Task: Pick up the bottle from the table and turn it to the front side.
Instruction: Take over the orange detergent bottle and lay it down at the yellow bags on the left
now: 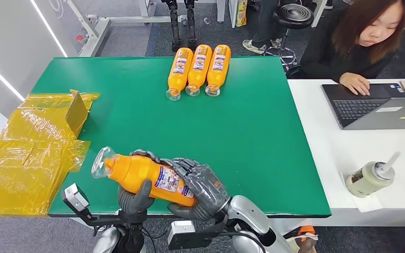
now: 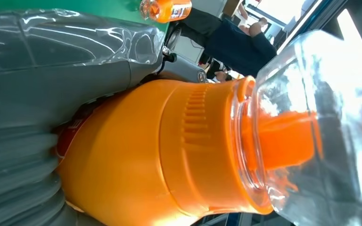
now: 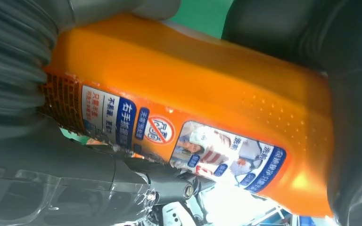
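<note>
An orange bottle [image 1: 142, 176] with a clear cap lies sideways, lifted just above the front edge of the green table [image 1: 253, 132], cap pointing left. My right hand [image 1: 203, 187] wraps over its base end, and my left hand [image 1: 134, 199] grips it from below near the middle. A printed label with pictures faces up and toward me. In the left wrist view the bottle's neck and clear cap [image 2: 283, 136] loom close beside my left hand [image 2: 37, 94]. The right wrist view has the labelled body [image 3: 193, 108] pressed between my right hand's fingers [image 3: 351, 94] and its thumb.
Three more orange bottles [image 1: 198, 68] lie side by side at the table's far edge. Yellow plastic wrapping over cartons [image 1: 31, 147] sits at the left. A person works at a laptop [image 1: 379, 105] on the white desk to the right, near a cup with a straw [image 1: 372, 178].
</note>
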